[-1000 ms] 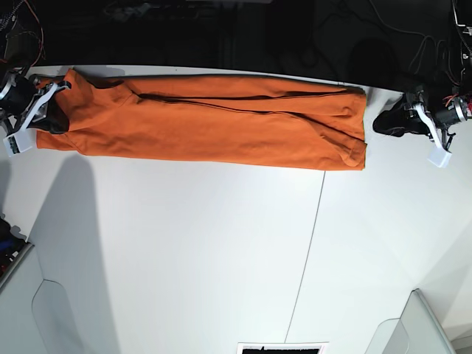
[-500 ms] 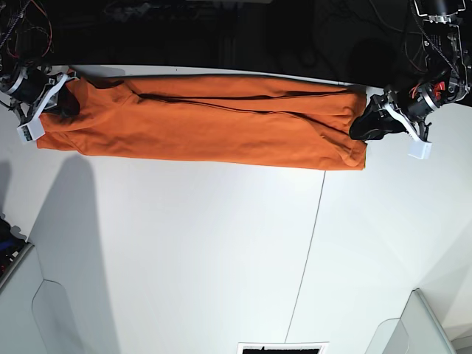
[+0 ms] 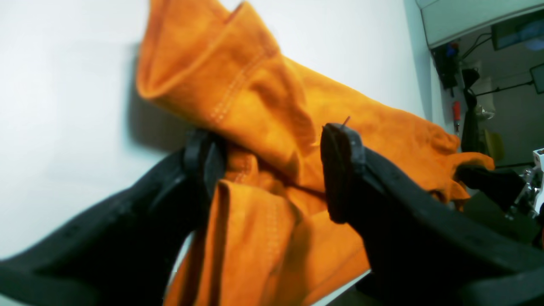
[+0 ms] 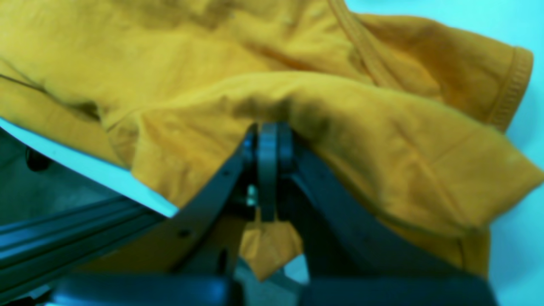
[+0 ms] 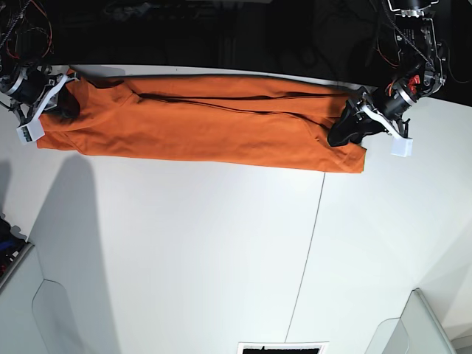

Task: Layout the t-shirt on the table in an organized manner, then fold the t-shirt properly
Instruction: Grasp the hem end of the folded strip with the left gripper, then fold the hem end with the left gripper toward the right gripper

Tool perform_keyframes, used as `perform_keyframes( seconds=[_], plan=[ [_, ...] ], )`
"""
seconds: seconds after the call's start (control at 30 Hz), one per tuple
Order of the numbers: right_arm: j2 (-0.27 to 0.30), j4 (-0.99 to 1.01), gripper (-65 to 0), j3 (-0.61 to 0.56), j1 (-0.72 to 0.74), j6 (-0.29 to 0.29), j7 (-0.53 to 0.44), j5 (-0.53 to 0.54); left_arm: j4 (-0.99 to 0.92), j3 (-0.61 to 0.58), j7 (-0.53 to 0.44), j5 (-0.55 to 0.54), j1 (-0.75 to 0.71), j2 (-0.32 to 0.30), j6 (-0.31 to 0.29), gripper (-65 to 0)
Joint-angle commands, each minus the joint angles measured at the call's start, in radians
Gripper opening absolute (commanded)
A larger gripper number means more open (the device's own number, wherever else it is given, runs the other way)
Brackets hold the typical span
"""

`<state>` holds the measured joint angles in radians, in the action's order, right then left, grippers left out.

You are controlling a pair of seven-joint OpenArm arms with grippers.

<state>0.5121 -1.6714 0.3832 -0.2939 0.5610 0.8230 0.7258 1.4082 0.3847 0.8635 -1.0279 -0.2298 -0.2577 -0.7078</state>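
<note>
The orange t-shirt (image 5: 206, 125) lies as a long narrow strip along the far side of the white table (image 5: 221, 251). My right gripper (image 4: 267, 140) is shut and empty over a bunched fold of the shirt at its left end (image 5: 63, 99), next to a sleeve hem (image 4: 505, 93). My left gripper (image 3: 272, 170) is open, with its two black fingers (image 3: 340, 170) astride the folded hem at the shirt's right end (image 5: 341, 133). Orange cloth (image 3: 255, 110) lies between the jaws. The collar tag is hidden.
A thin dark seam (image 5: 310, 243) crosses the table from the shirt to the front edge. Grey bin corners sit at the front left (image 5: 29, 310) and front right (image 5: 420, 324). Dark clutter and cables lie beyond the far edge (image 5: 236, 37).
My left arm has moved in from beyond the shirt's right end, and its open fingers are now over the hem. My right gripper has stayed shut at the left end.
</note>
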Motion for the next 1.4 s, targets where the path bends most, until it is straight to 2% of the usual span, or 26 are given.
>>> perform_keyframes(
  seconds=[0.0, 0.1, 0.3, 0.5, 0.6, 0.73, 0.83, 0.97, 1.2, 1.23, 1.33, 1.37],
  plan=[
    [0.016, -0.014, -65.0, 0.007, 0.005, 0.004, -0.019, 0.015, 0.005, -0.001, 0.018, 0.009, -0.003, 0.0, 0.01, -42.5],
    [0.016, -0.014, -65.0, 0.007, 0.005, 0.004, -0.019, 0.015, 0.005, -0.001, -0.014, 0.012, 0.0, 0.0, 0.01, -65.0],
    [0.016, -0.014, -65.0, 0.007, 0.011, 0.004, -0.019, 0.016, 0.005, -0.001, -0.022, 0.097, 0.067, -0.004, 0.01, -65.0],
    [0.016, -0.014, -65.0, 0.007, 0.042, 0.004, -0.019, 0.016, 0.005, -0.001, -0.025, 0.203, 0.18, -0.037, 0.01, -65.0],
    [0.016, -0.014, -65.0, 0.007, 0.06, 0.004, -0.019, 0.015, 0.028, -0.001, -0.01, 0.203, 0.203, -0.065, 0.01, -65.0],
    [0.016, -0.014, -65.0, 0.007, 0.069, 0.004, -0.019, 0.014, 0.151, -0.016, 0.01, 0.173, 0.189, -0.074, 0.01, -65.0],
    [0.016, -0.014, -65.0, 0.007, 0.069, 0.004, -0.018, 0.006, 0.278, -0.092, 0.014, 0.189, 0.167, -0.068, 0.029, -65.0],
    [0.016, -0.014, -65.0, 0.007, 0.069, 0.004, -0.018, -0.008, 0.422, -0.267, 0.015, 0.296, 0.158, -0.031, 0.09, -65.0],
    [0.016, -0.014, -65.0, 0.007, 0.069, 0.003, -0.015, -0.012, 0.435, -0.503, 0.012, 0.475, 0.158, 0.068, 0.095, -65.0],
    [0.016, -0.014, -65.0, 0.007, 0.069, 0.003, -0.015, -0.012, 0.435, -0.526, 0.012, 0.505, 0.158, 0.082, 0.095, -63.0],
    [0.016, -0.014, -65.0, 0.008, 0.069, 0.0, -0.015, -0.018, 0.426, -0.592, -0.001, 0.563, 0.157, 0.109, 0.095, -36.1],
    [0.016, -0.014, -65.0, 0.01, 0.069, -0.009, -0.015, -0.023, 0.417, -0.612, -0.012, 0.57, 0.157, 0.111, 0.095, -30.1]
  ],
)
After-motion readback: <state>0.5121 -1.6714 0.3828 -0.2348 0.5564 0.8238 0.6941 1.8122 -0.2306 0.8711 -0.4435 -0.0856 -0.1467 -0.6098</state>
